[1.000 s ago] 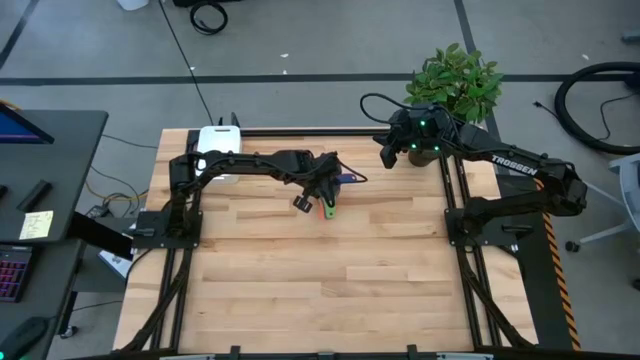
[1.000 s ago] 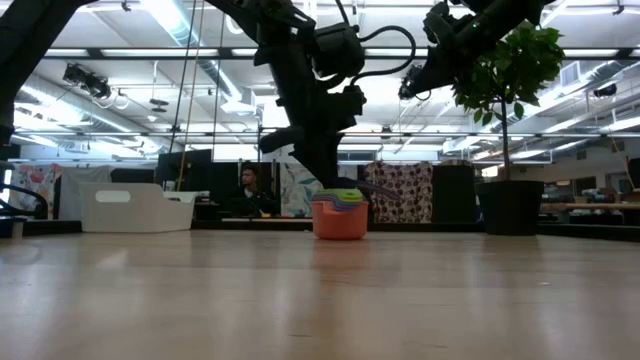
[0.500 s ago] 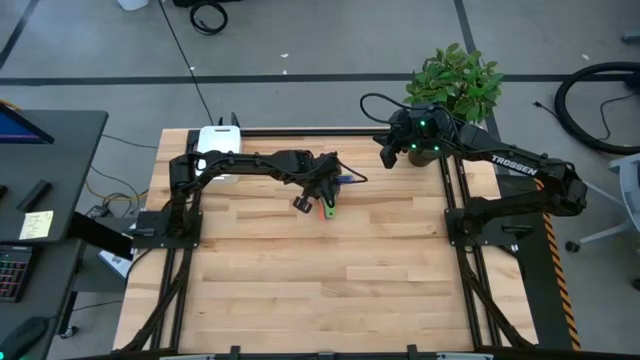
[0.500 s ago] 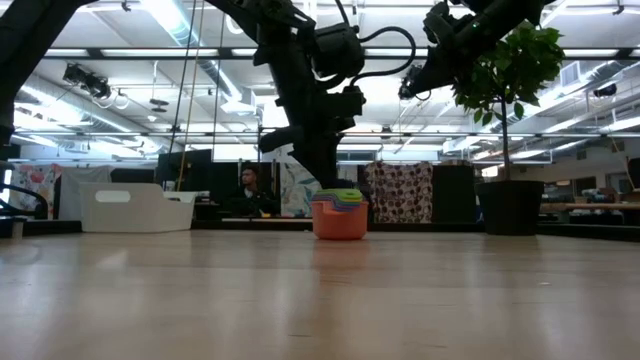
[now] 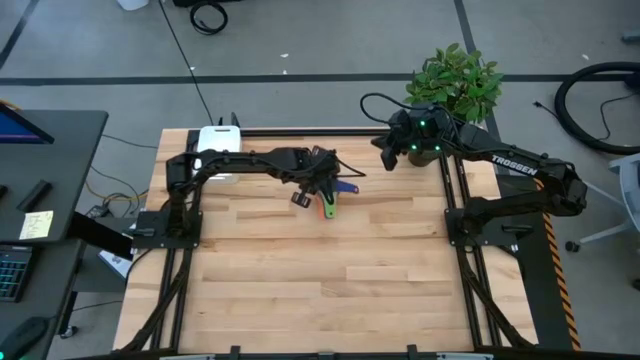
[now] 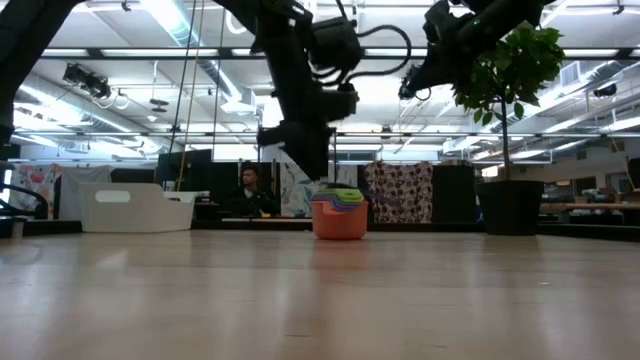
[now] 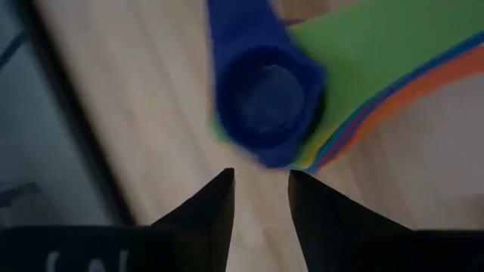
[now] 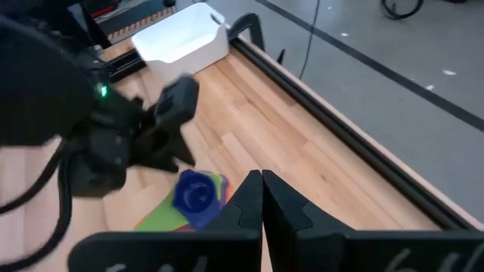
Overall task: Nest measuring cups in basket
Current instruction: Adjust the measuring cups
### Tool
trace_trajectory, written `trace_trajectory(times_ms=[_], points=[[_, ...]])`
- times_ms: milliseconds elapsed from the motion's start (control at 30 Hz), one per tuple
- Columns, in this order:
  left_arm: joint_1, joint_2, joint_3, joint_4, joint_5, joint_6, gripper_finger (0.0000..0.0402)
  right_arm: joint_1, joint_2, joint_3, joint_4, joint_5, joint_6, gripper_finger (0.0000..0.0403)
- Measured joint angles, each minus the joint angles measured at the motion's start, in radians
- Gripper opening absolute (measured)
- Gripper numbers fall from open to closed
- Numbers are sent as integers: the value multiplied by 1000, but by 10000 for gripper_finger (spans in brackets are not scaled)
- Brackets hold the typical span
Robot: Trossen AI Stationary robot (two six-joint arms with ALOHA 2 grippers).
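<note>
A nested stack of measuring cups (image 6: 339,215) stands on the table by its orange bottom cup, near the far middle. The dark blue cup (image 7: 265,106) sits on top, over green and orange handles (image 7: 378,68). My left gripper (image 7: 259,180) hovers open just above the stack, fingers pointing steeply down, touching nothing; in the high view it (image 5: 318,186) is over the stack (image 5: 334,196). The white basket (image 5: 218,140) stands at the far left corner. My right gripper (image 8: 262,185) waits shut, high up at the far right (image 5: 385,155).
A potted plant (image 5: 455,80) stands at the far right corner behind my right arm, its dark pot (image 6: 510,208) on the table. Bare wood fills the near half of the table (image 5: 330,290). A person sits in the room beyond the far edge (image 6: 248,190).
My left gripper has risen a little off the stack and turned somewhat at the wrist. The stack of cups stays where it was, with the dark blue cup's handle now showing beside the gripper in the high view.
</note>
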Motion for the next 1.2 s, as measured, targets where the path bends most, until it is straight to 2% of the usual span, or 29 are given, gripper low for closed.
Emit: trace_trajectory(times_ms=[267,433,600,767,967,1200], points=[[-3,-26,171,-141,-8,-155,132,-8,5,0,-43,-19,7,5],[54,-24,176,-212,120,-399,132,-17,59,0,-81,9,41,5],[126,-22,87,-196,265,-598,126,-19,134,0,-86,8,49,3],[182,-23,-25,-110,302,-675,86,-20,208,0,-77,-5,51,3],[209,-23,-116,28,321,-682,9,-23,320,0,-59,-49,53,3],[199,-22,-197,198,368,-682,5,-4,447,0,-28,-66,73,3]])
